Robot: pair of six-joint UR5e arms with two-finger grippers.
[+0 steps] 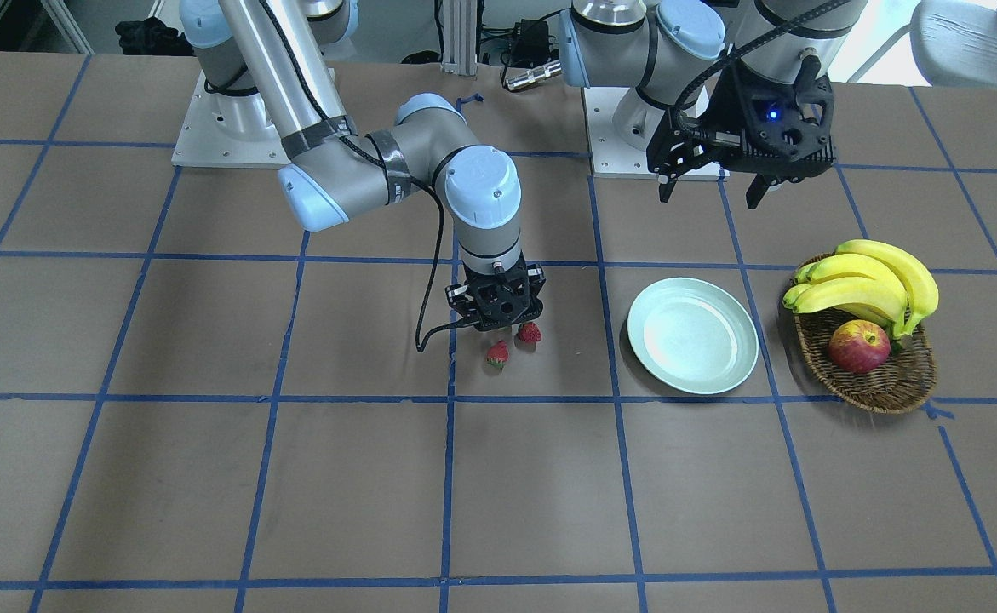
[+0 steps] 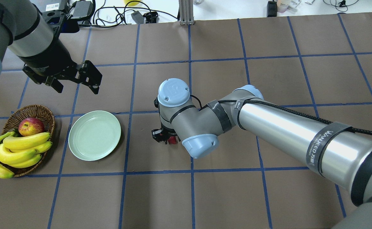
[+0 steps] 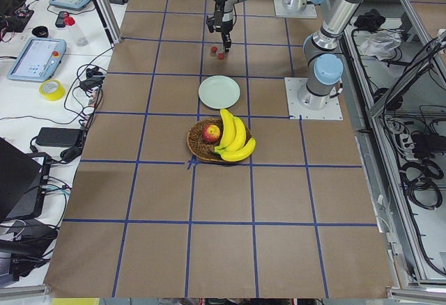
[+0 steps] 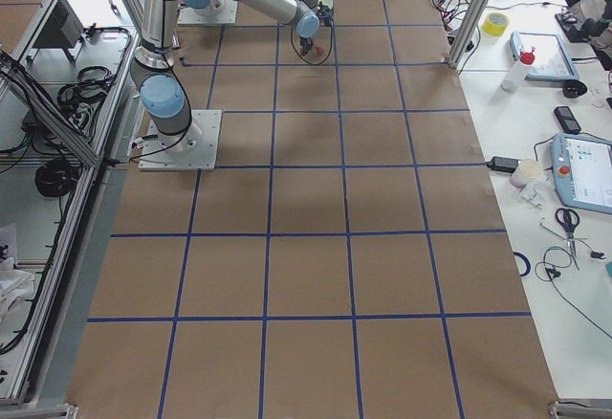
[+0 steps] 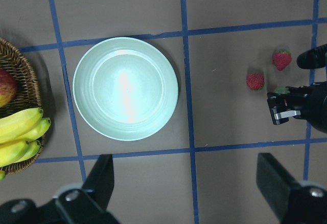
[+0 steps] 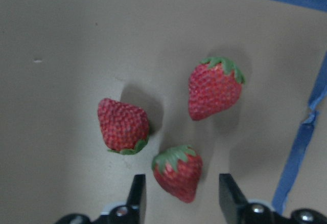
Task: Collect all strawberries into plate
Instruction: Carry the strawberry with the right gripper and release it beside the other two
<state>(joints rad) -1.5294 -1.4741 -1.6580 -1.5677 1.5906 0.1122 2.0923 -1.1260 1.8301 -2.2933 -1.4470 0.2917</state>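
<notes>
Seen from the right wrist, the right hand [image 6: 182,189] is low over the tabletop [image 6: 61,40] and released. Its fingers [image 6: 137,191] stand either side of the nearest strawberry [image 6: 177,174], with a gap on each side. This berry's green cap points away from the hand. Just beyond it lie the second strawberry [image 6: 123,124] and the third strawberry [image 6: 213,92]. None of the three touch each other. All lie on the bare tabletop, across a tape line [image 1: 610,340] from the plate [image 1: 692,336]. On the plate's other side, a basket [image 1: 881,387] holds bananas [image 1: 868,285] and an apple [image 1: 858,346]. Farther back, the left hand [image 1: 709,189] hangs above the tabletop, released, with its fingers wide apart.
</notes>
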